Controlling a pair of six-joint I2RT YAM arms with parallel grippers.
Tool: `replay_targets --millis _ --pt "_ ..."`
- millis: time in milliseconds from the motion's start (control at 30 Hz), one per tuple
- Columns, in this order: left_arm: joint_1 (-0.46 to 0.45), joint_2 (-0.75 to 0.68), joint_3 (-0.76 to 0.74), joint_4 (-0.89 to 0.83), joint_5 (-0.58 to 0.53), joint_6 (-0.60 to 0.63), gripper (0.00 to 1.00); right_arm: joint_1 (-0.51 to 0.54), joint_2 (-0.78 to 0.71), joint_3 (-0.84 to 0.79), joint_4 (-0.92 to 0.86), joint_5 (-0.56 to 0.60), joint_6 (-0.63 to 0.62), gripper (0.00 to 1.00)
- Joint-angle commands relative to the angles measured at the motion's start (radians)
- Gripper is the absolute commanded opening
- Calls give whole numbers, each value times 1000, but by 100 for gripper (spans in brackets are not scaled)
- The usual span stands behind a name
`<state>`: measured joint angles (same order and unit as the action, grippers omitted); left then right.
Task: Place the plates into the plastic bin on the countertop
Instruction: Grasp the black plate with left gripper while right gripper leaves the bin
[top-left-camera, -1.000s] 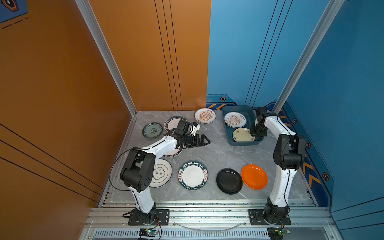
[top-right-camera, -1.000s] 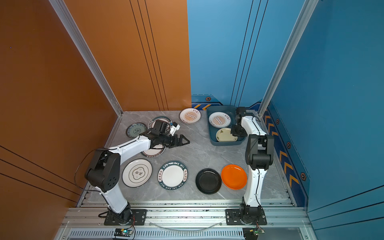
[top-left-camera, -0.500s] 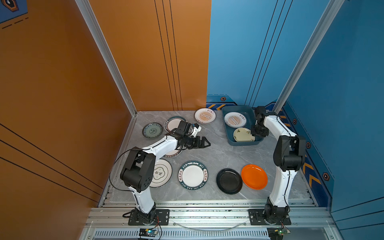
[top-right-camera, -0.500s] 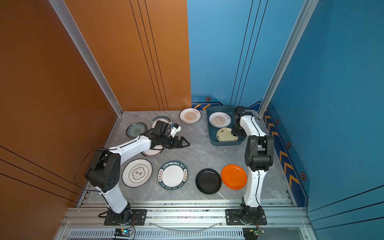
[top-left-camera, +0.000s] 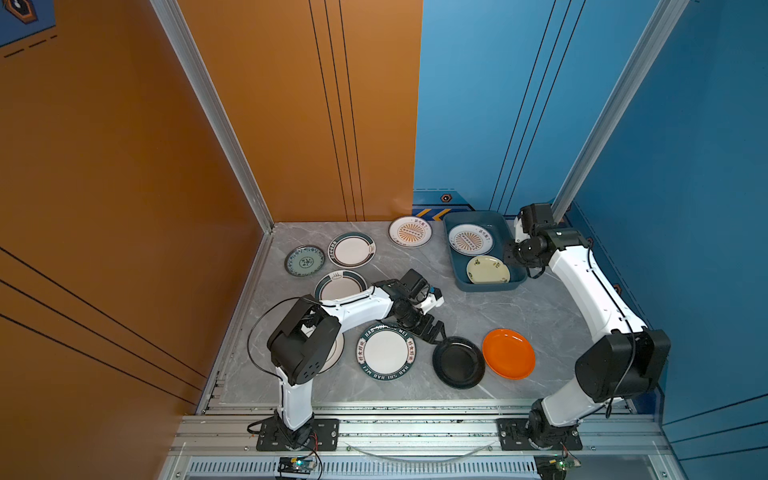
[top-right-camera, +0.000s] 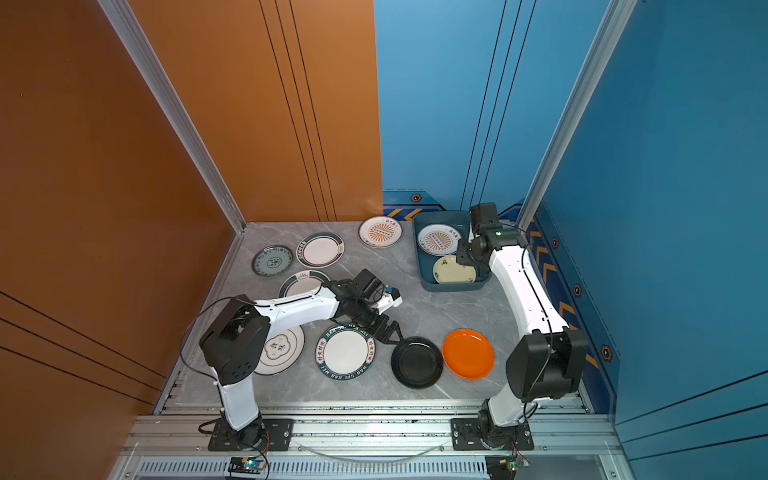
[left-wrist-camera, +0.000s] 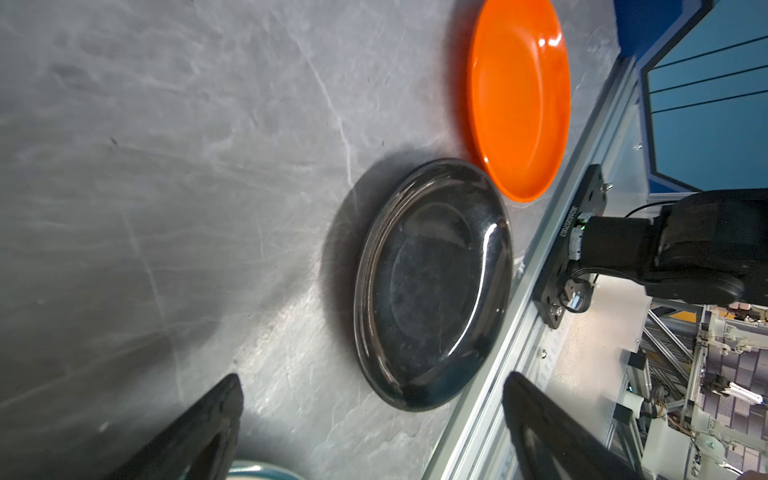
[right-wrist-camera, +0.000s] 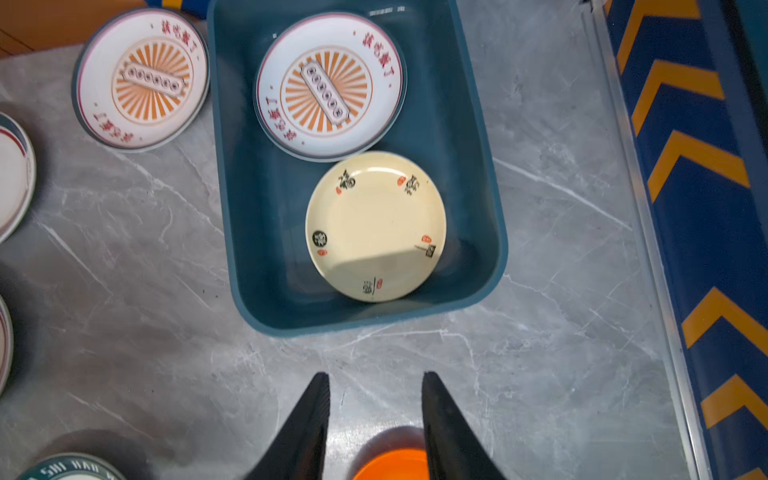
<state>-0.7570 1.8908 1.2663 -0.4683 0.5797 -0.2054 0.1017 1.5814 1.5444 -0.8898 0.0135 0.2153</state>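
Observation:
The dark teal plastic bin (top-left-camera: 451, 257) (right-wrist-camera: 257, 232) stands at the back right of the countertop (top-left-camera: 478, 307). A sunburst plate (top-left-camera: 470, 240) (right-wrist-camera: 330, 85) and a cream plate (top-left-camera: 488, 269) (right-wrist-camera: 376, 226) lie in it. My right gripper (top-left-camera: 514, 258) (right-wrist-camera: 376, 375) hovers beside the bin's right wall, open and empty. My left gripper (top-left-camera: 432, 333) (left-wrist-camera: 372, 377) is wide open, low over the counter at the back rim of the black plate (top-left-camera: 458, 362) (left-wrist-camera: 432, 286). It holds nothing. The orange plate (top-left-camera: 508, 353) (left-wrist-camera: 519, 95) lies against the black one.
More plates lie on the counter: a sunburst one (top-left-camera: 410, 231), three green-rimmed ones (top-left-camera: 351, 249) (top-left-camera: 340, 286) (top-left-camera: 386, 351), a teal patterned one (top-left-camera: 304, 260) and a white one (top-right-camera: 278, 349) half under the left arm. Aluminium rails (top-left-camera: 415, 409) edge the front.
My left gripper has swung from the middle of the counter toward the front, down to the black plate's rim. My right gripper has drawn back from the cream plate, its jaws slightly wider.

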Motion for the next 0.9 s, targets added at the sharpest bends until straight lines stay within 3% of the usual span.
replay_targets --millis 0,133,367,667,867 --pt "-22 42 11 -41 -43 20 94 8 -51 -63 10 -31 14 40" --pt "-30 74 21 -41 -32 2 80 7 -91 -94 15 -33 11 40" --pt "-71 97 20 -41 -21 -3 72 -20 -110 -131 35 -46 5 40" --pt "-104 134 25 -41 -20 -14 45 -23 -132 -158 48 -64 21 39" --pt "-108 164 42 -41 -1 -19 32 -28 -156 -167 49 -60 19 39"
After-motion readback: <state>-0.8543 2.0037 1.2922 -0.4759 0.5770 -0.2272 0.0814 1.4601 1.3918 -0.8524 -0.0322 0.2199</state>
